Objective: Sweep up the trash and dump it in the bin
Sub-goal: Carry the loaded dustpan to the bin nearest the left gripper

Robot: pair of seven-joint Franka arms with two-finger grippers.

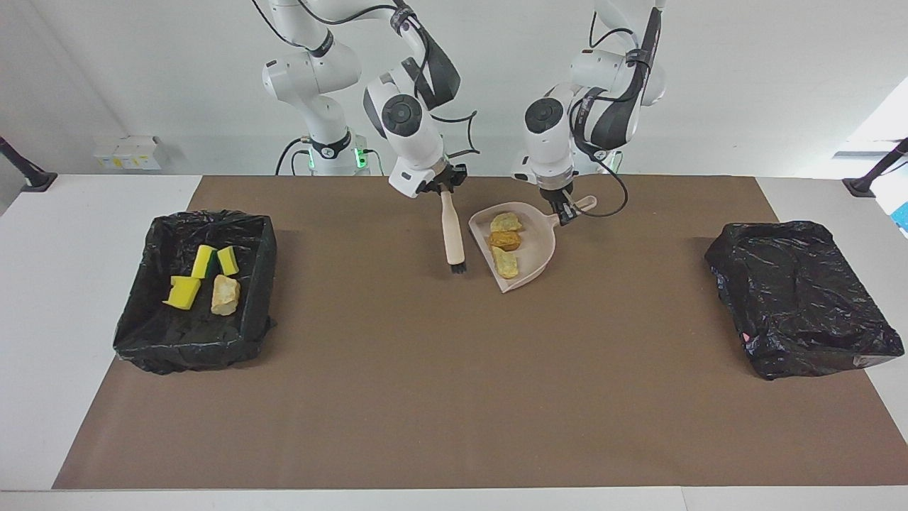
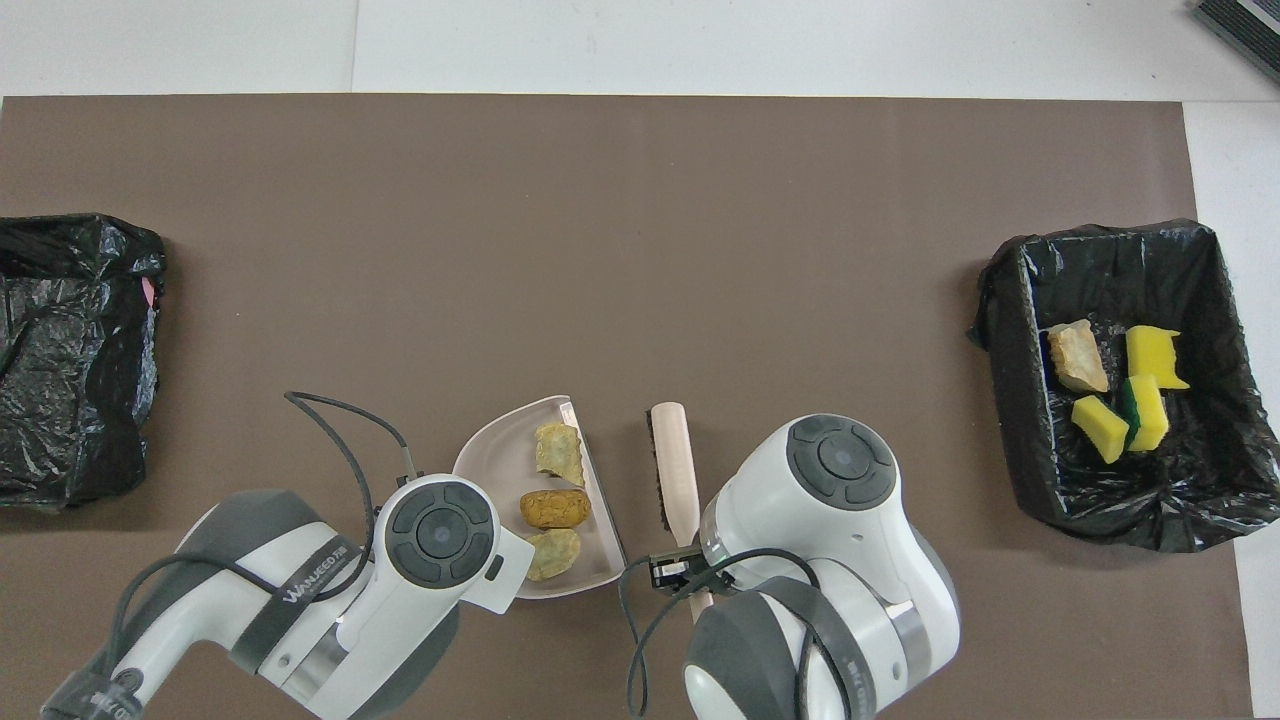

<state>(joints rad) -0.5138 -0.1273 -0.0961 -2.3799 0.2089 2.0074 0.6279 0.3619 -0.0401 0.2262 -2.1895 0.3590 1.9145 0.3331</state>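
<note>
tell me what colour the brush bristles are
Black, on a beige brush; the bristles show best in the overhead view.

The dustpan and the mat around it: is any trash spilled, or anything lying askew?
Nothing stands out. All three bread-like lumps lie inside the dustpan, none on the mat, and the brush hangs beside the pan, clear of it.
</note>
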